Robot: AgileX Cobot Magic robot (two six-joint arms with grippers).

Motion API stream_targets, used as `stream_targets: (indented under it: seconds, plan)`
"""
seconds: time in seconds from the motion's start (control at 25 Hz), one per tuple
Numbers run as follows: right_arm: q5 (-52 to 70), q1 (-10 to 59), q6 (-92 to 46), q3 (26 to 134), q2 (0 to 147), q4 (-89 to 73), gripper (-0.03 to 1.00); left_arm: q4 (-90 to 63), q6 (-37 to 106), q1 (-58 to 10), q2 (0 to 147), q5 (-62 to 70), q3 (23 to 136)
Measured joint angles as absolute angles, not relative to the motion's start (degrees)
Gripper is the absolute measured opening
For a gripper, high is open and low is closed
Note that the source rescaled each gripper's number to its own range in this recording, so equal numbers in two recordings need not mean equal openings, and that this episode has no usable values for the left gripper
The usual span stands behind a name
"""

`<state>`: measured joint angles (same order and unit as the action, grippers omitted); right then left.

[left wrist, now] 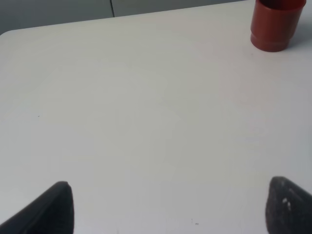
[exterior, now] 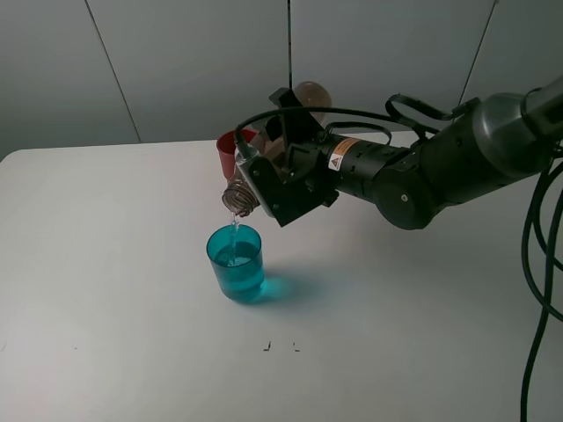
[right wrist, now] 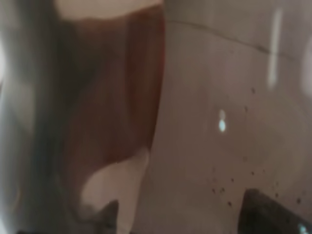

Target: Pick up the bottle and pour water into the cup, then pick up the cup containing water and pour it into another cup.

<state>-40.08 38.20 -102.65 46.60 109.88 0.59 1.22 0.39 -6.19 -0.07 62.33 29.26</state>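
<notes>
Smoky plastic bottle [exterior: 237,197], tipped and streaming into teal cup [exterior: 236,262], looks light, slick, squashy; right tool [exterior: 280,180] clamps its body, left tool [left wrist: 168,207] gapes wide, empty

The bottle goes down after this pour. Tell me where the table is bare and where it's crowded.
Bare: the table left of the teal cup, and the front strip between it and the near edge, save two small dark marks. Crowded: middle rear, where the right gripper tilts the bottle over that cup, red cup just behind.
</notes>
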Motion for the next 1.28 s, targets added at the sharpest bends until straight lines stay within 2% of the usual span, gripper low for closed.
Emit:
stream_targets:
  seconds: [0.28, 0.88, 1.28]
  plan:
    - [-40.1, 38.2, -101.9, 46.6, 109.9, 0.7, 0.05, 1.2, 0.4, -6.2, -0.1, 62.3, 29.3]
    - [-39.1, 38.2, -84.2, 46.6, 109.9, 2.8, 0.05, 1.2, 0.4, -6.2, -0.1, 62.3, 29.3]
    - [-39.1, 38.2, -61.3, 46.6, 109.9, 2.6, 0.05, 1.2, 0.4, -6.2, -0.1, 62.3, 29.3]
